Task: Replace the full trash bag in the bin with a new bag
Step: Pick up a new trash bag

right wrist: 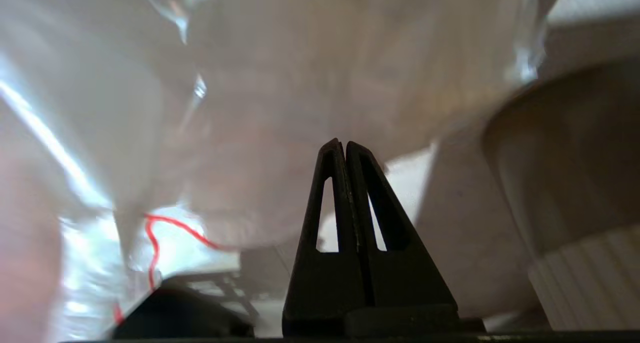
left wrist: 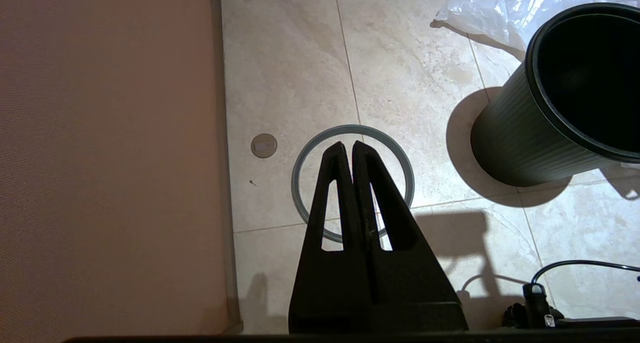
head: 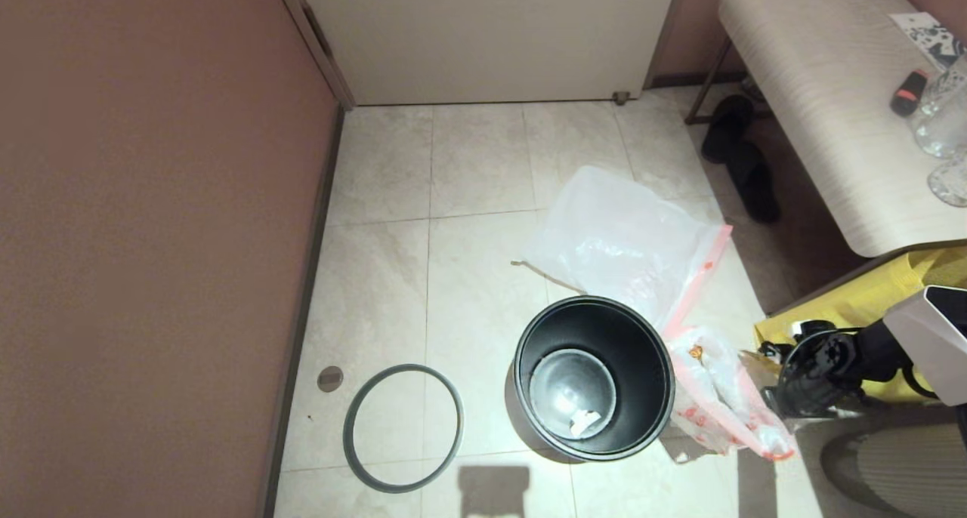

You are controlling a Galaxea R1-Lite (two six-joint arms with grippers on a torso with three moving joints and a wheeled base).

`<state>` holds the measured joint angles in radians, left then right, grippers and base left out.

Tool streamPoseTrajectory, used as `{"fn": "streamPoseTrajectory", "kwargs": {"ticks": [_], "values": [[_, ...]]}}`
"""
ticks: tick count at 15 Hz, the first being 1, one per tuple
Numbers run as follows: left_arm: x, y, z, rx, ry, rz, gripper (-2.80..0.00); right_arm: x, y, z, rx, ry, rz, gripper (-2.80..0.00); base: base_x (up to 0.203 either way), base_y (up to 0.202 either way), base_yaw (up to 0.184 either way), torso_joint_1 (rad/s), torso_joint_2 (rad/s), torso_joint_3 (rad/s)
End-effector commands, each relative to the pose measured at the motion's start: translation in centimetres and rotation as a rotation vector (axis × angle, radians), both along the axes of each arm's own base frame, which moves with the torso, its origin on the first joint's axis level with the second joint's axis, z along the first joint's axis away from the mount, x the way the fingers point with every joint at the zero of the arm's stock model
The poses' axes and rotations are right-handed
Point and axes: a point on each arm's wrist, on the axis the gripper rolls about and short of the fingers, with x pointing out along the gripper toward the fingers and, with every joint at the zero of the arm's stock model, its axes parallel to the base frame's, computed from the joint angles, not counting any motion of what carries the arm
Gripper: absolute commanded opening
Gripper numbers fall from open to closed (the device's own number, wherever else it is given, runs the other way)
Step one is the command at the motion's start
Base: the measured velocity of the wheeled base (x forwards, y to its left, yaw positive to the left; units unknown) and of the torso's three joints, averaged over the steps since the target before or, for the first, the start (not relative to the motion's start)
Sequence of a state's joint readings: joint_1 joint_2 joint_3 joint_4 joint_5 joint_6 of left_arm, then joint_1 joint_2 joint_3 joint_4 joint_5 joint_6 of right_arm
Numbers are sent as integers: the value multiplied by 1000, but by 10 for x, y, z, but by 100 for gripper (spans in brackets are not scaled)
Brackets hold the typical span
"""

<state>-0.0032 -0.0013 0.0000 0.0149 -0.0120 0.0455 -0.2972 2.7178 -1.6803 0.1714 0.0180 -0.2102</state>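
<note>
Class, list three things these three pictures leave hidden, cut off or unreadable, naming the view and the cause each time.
1. Right arm: cut off in the head view by the right edge; only its gripper end shows.
2. Full trash bag: its contents, head view, too small and veiled by plastic; right wrist view, blurred.
3. Scrap in the bin: head view, too small to identify; left wrist view, the interior is dark.

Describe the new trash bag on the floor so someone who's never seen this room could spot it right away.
Start at the white door and come down the tiled floor to the round black bin. The new bag lies spread flat just beyond it. Unlike the lumpy full trash bag right of the bin, it is sheet-like, showing no rubbish.
</note>
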Motion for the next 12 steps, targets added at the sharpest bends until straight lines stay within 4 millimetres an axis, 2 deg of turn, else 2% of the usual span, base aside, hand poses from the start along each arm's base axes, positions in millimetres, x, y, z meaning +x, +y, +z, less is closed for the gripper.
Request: {"fn": "streamPoseTrajectory", "kwargs": {"ticks": [1, 3, 6, 10, 12], "values": [[0, 0, 0, 0, 2, 0, -280, -14, -22, 27, -21, 48, -46, -280, 0, 0, 0, 0, 0, 0], [0, 0, 0, 0, 2, 0, -280, -17, -35, 52, -12, 0, -73, -280, 0, 0, 0, 0, 0, 0], [0, 0, 0, 0, 2, 0, -280, -8, -32, 95, 221, -233, -121, -280, 0, 0, 0, 0, 0, 0], [0, 0, 0, 0, 2, 0, -280, 24, -9, 102, 325, -473, -94, -280, 0, 0, 0, 0, 0, 0], [0, 0, 0, 0, 2, 0, -280, 32, 7, 100, 420, -514, -21, -280, 0, 0, 0, 0, 0, 0]]}}
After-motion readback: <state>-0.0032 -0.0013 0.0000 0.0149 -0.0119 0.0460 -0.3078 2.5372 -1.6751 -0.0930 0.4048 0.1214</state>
